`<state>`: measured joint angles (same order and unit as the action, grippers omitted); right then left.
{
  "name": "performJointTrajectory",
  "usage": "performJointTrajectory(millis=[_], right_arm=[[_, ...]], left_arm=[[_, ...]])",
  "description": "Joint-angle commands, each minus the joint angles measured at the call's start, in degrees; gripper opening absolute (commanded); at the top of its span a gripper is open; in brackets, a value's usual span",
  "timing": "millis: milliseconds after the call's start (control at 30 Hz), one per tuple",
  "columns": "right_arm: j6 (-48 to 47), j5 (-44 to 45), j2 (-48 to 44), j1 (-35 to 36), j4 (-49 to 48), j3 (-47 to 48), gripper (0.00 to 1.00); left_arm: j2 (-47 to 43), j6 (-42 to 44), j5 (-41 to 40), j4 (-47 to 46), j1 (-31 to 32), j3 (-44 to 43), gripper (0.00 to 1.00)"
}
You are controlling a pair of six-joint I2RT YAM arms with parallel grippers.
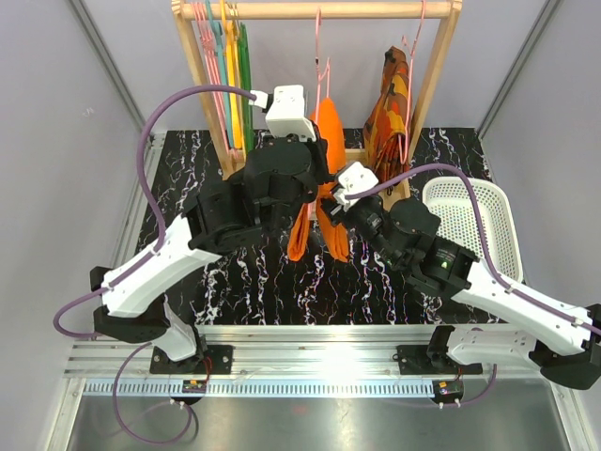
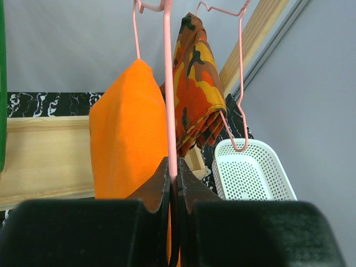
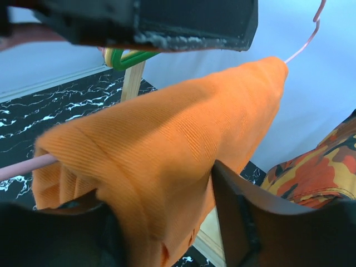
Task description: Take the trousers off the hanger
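Trousers between right hand fingers

Bright, even light from above fills all three views, and shadows stay soft. A white glare strip lies on the near aluminium rail. The glossy tabletop glints faintly. Close to the lens, the left pincer is dark and defocused, but the trousers behind it are sharp.

arms: white links, black joints | cables: purple | wrist cameras: white | gripper fingers: dark
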<state>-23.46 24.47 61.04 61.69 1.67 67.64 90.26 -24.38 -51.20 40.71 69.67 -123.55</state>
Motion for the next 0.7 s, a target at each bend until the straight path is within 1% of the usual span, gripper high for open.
performJointTrajectory(millis=[0,33,100,133,200,267,300,433,467,567,667], right_arm=[[-0.6,-1.2,-1.7,0.4,-2.0,3.6,0.54],[-0.5,-1.4,-2.0,0.4,-2.1,3.6,0.45],[-0.3,-1.4,-2.1,0.3,-2.1,3.6,0.33],[-0.2,-1.1,-2.1,0.4,-2.0,3.5,0.20],[0.2,-0.7,-2.0,0.4,-2.4,3.7,0.11],[0.3,2.7,-1.5,0.4,-3.2,4.8,0.02],[-0.1,3.9,-1.4,0.4,-3.3,5.3,0.00],[-1.8,12.9,0.3,0.3,-4.1,8.8,0.00],[-2.0,14.2,0.6,0.3,-4.2,9.5,0.00],[-2.2,16.5,0.8,0.3,-3.7,11.9,0.00],[-2.5,19.4,1.5,0.3,-2.1,15.4,0.00]], left_arm=[[-1.0,-1.8,2.7,-5.5,-1.0,-3.3,0.00],[-0.8,-2.0,2.8,-4.9,-1.3,-3.5,0.00],[-0.8,-2.0,3.1,-4.7,-1.6,-3.5,0.00],[-0.8,-2.2,3.2,-4.3,-1.7,-3.5,0.00],[-0.9,-2.3,3.4,-3.9,-1.9,-3.3,0.00],[-1.5,-2.8,3.3,-3.5,-2.1,-1.5,0.00],[-2.0,-3.1,3.3,-3.6,-2.1,-0.5,0.00],[-5.8,-5.3,3.3,-5.4,-3.1,8.1,0.00],[-7.3,-6.4,3.6,-5.6,-3.4,11.5,0.00],[-9.0,-8.5,3.6,-5.8,-4.6,16.0,0.00],[-11.6,-10.8,4.2,-6.3,-5.9,22.4,0.00]])
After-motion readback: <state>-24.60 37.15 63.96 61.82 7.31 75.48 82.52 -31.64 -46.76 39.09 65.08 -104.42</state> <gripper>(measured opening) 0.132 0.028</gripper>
